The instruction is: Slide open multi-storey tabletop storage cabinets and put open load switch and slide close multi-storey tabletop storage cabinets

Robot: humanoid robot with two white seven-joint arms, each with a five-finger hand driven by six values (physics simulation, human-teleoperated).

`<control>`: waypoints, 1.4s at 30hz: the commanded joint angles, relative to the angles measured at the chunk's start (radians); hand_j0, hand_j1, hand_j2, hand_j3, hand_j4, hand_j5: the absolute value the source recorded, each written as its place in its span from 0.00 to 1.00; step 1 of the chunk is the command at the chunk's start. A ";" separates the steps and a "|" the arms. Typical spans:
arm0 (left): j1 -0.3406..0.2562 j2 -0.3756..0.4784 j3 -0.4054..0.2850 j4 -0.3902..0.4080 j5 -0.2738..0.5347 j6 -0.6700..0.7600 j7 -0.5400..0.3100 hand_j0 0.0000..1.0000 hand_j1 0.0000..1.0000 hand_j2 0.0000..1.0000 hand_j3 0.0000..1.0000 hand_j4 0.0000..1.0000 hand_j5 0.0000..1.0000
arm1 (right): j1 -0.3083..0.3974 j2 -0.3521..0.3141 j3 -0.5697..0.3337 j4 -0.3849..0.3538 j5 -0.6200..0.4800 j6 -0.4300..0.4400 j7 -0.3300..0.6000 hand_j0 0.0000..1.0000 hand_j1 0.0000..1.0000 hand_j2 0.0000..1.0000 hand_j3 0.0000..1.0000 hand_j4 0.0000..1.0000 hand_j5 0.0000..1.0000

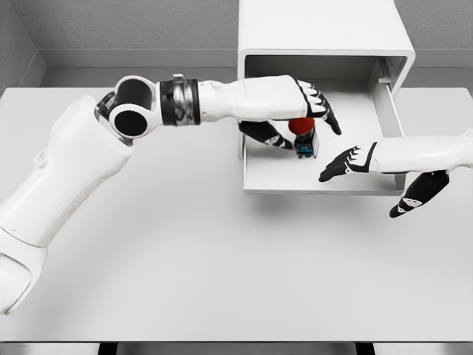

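The white tabletop cabinet [318, 26] stands at the back of the table, its lower drawer [325, 181] pulled out toward me. The load switch [304, 136], a small black body with a red knob, is upright over the drawer's floor just left of its middle. My left hand [309, 127] reaches across from the left and is shut on the switch, thumb below it and fingers over the knob. My right hand [351, 163] hovers over the drawer's right front corner with fingers spread, holding nothing.
The white table [185, 251] stretches wide in front of the drawer. My left arm [148, 107] crosses above the table's left and middle. The drawer's right wall [389, 111] lies just behind my right forearm.
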 commanded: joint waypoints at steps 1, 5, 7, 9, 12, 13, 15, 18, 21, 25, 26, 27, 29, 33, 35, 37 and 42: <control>0.000 -0.001 0.001 -0.001 0.007 0.003 0.001 1.00 1.00 1.00 1.00 1.00 1.00 | 0.000 -0.001 -0.002 -0.001 -0.007 0.003 0.000 1.00 1.00 1.00 1.00 1.00 1.00; -0.008 0.000 0.002 -0.009 0.026 0.003 0.001 1.00 1.00 1.00 1.00 1.00 1.00 | 0.000 -0.002 -0.002 -0.001 -0.007 0.003 0.000 1.00 1.00 1.00 1.00 1.00 1.00; -0.008 0.015 0.001 -0.064 0.082 0.003 0.000 1.00 1.00 1.00 1.00 1.00 1.00 | 0.000 -0.002 -0.002 -0.001 -0.007 0.003 0.000 1.00 1.00 1.00 1.00 1.00 1.00; -0.018 0.060 0.001 -0.104 0.136 0.003 0.000 1.00 1.00 1.00 1.00 1.00 1.00 | 0.000 -0.008 -0.002 -0.001 -0.007 0.003 0.000 1.00 1.00 1.00 1.00 1.00 1.00; -0.018 0.132 0.001 -0.170 0.205 0.003 0.000 1.00 1.00 1.00 1.00 1.00 1.00 | 0.000 -0.016 -0.002 -0.001 -0.007 0.003 0.000 1.00 1.00 1.00 1.00 1.00 1.00; -0.018 0.170 0.001 -0.194 0.240 0.003 0.000 1.00 1.00 1.00 1.00 1.00 1.00 | 0.000 -0.016 -0.002 0.001 -0.007 0.003 0.000 1.00 1.00 1.00 1.00 1.00 1.00; -0.018 0.270 0.001 -0.285 0.318 0.003 -0.002 1.00 1.00 1.00 1.00 1.00 1.00 | 0.000 -0.019 -0.002 -0.001 -0.007 0.003 0.000 1.00 1.00 1.00 1.00 1.00 1.00; -0.009 0.469 0.001 -0.389 0.438 0.003 -0.002 1.00 1.00 1.00 1.00 1.00 1.00 | 0.000 -0.018 -0.002 -0.001 -0.009 0.003 0.000 1.00 1.00 1.00 1.00 1.00 1.00; 0.047 0.632 -0.001 -0.417 0.455 0.003 0.000 1.00 1.00 1.00 1.00 1.00 1.00 | 0.000 -0.007 -0.002 -0.002 -0.007 0.003 0.000 1.00 1.00 1.00 1.00 1.00 1.00; 0.103 0.753 0.013 -0.412 0.450 0.003 0.000 1.00 1.00 1.00 1.00 1.00 1.00 | 0.000 -0.007 -0.002 -0.002 -0.007 0.003 0.000 1.00 1.00 1.00 1.00 1.00 1.00; 0.101 0.767 0.013 -0.412 0.450 0.003 0.001 1.00 1.00 1.00 1.00 1.00 1.00 | 0.000 -0.005 -0.002 -0.002 -0.007 0.003 0.000 1.00 1.00 1.00 1.00 1.00 1.00; 0.100 0.792 0.014 -0.412 0.454 0.003 0.003 1.00 1.00 1.00 1.00 1.00 1.00 | 0.000 -0.005 -0.002 -0.002 -0.007 0.003 0.000 1.00 1.00 1.00 1.00 1.00 1.00; 0.097 0.796 0.014 -0.411 0.455 0.003 0.003 1.00 1.00 1.00 1.00 1.00 1.00 | 0.000 0.012 -0.002 -0.002 -0.007 0.003 0.000 1.00 1.00 1.00 1.00 1.00 1.00; 0.097 0.796 0.014 -0.411 0.457 0.003 0.003 1.00 1.00 1.00 1.00 1.00 1.00 | 0.000 0.028 -0.002 -0.004 -0.003 0.003 0.000 1.00 1.00 1.00 1.00 1.00 1.00; 0.097 0.795 0.013 -0.411 0.457 0.003 0.003 1.00 1.00 1.00 1.00 1.00 1.00 | 0.000 0.036 -0.002 -0.002 0.020 0.003 0.000 1.00 1.00 1.00 1.00 1.00 1.00; 0.097 0.790 0.013 -0.411 0.457 0.003 0.003 1.00 1.00 1.00 1.00 1.00 1.00 | 0.000 0.041 -0.002 -0.002 0.039 0.003 0.000 1.00 1.00 1.00 1.00 1.00 1.00; 0.098 0.790 0.007 -0.411 0.455 0.003 0.003 1.00 1.00 1.00 1.00 1.00 1.00 | 0.000 0.059 -0.007 0.001 0.088 0.003 0.000 1.00 1.00 1.00 1.00 1.00 1.00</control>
